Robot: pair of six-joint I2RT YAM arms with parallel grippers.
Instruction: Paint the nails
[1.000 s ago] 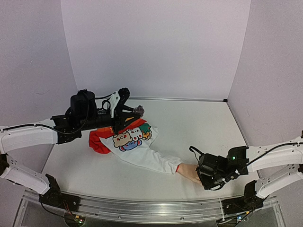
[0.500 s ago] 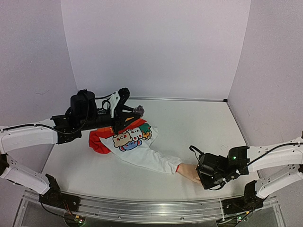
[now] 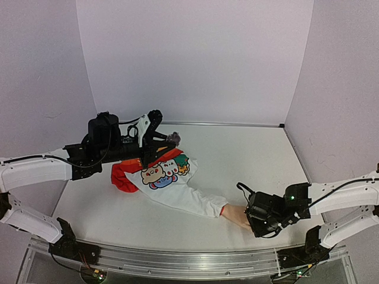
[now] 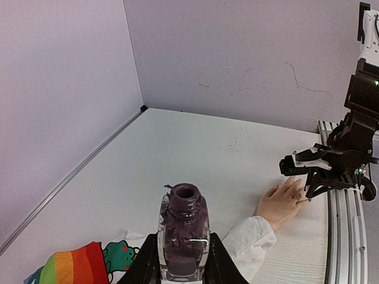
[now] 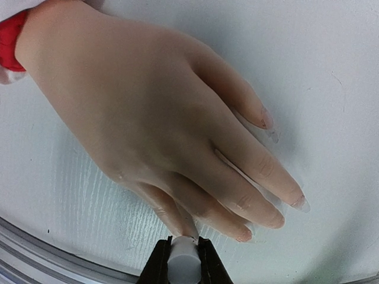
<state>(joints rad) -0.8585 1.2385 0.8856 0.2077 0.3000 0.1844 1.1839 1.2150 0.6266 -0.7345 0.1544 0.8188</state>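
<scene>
A white long-sleeved shirt (image 3: 172, 183) printed with cartoon animals lies across the white table (image 3: 249, 160). Its sleeve covers the mannequin's arm down to the wrist. The left gripper (image 3: 169, 142) is clamped on an uncapped bottle of dark purple polish (image 4: 183, 239), held upright above the shirt and well apart from the mannequin hand (image 5: 148, 112). That hand lies flat, palm down, near the table's front edge, and its visible nails (image 5: 299, 203) look pale and translucent. The right gripper (image 3: 254, 222) pinches a small white cap (image 5: 183, 259), which hides the tip of the nearest finger. The right arm reaches in low from the right, its gripper tipped down over the fingertips.
</scene>
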